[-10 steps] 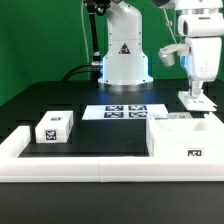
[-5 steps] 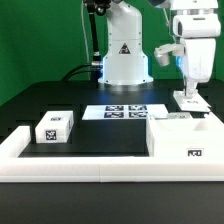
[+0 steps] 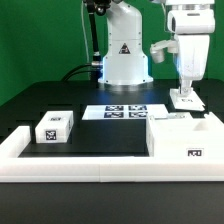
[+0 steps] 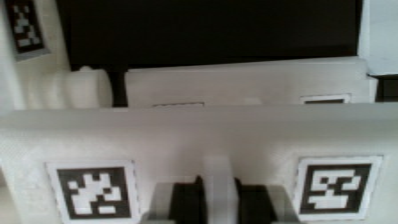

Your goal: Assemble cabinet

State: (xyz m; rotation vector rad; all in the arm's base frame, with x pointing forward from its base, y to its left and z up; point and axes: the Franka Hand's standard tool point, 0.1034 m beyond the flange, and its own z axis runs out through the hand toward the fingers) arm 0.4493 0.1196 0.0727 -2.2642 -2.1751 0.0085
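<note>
The cabinet (image 3: 184, 137) is a large white open box with a tag on its front, at the exterior view's right by the front rail. My gripper (image 3: 186, 92) hangs above and behind it, shut on a small white tagged panel (image 3: 186, 100) held clear of the table. In the wrist view the dark fingers (image 4: 183, 202) pinch a thin white edge of this panel (image 4: 214, 150), which carries two tags. The cabinet (image 4: 231, 85) lies blurred beyond it.
A small white tagged block (image 3: 53, 127) sits at the exterior view's left. The marker board (image 3: 125, 111) lies in the middle in front of the robot base (image 3: 124, 60). A long low white border rail (image 3: 90, 167) runs along the front and left.
My gripper has moved toward the exterior view's left and slightly up, carrying the white panel with it. The cabinet and the small block have not moved.
</note>
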